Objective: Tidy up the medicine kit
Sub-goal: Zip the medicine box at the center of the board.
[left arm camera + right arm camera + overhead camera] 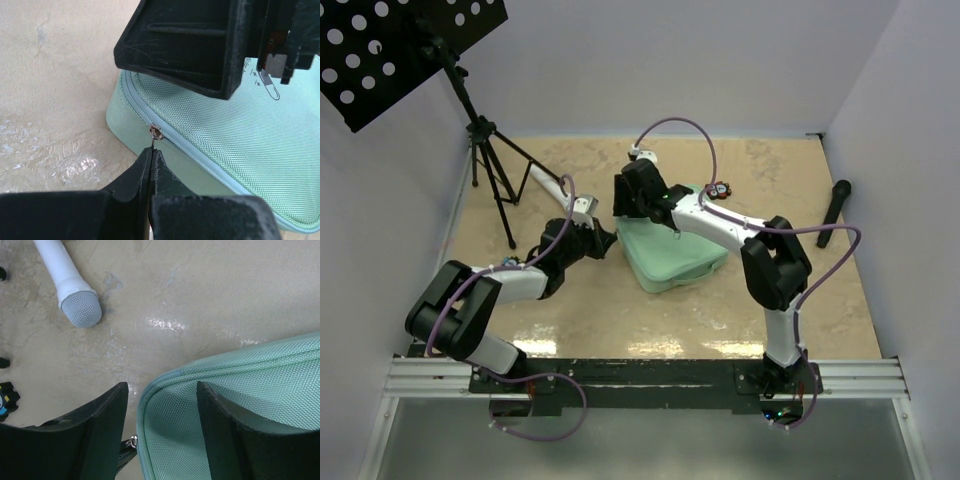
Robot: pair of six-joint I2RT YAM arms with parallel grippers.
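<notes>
The mint-green medicine kit (672,258) lies zipped shut in the middle of the table. My left gripper (608,241) is at its left corner, and in the left wrist view the gripper (151,151) is shut on the thin metal zip pull (156,132) of the kit (235,140). My right gripper (638,207) hangs over the same corner. In the right wrist view this gripper (162,407) is open and straddles the kit's (240,390) rounded corner: one finger (102,427) stands outside the edge and the other over the lid. The zip pull (133,441) shows below.
A white-and-grey cylinder (75,300) lies on the table beyond the kit's corner (546,181). A black tripod (492,170) with a perforated panel stands at the back left. A small black-and-red gadget (720,188) sits behind the kit. A black cylinder (835,212) lies at the far right.
</notes>
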